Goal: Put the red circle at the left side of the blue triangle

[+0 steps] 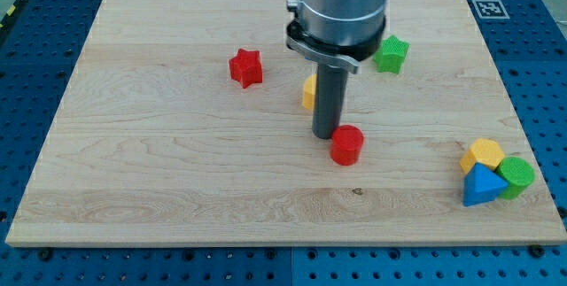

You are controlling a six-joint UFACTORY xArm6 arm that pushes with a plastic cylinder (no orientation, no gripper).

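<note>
The red circle [347, 144] lies near board centre, well apart from the blue triangle [481, 186] at the view's lower right. My tip [326, 135] touches the circle's upper-left edge. No gripper is fitted. A yellow block [485, 154] and a green circle [516, 174] adjoin the triangle.

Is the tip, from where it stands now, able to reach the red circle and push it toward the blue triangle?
Probably yes. My tip already stands against the red circle, on its upper-left side. The bare board lies between it and the blue triangle at the view's right, with no block on that path.
</note>
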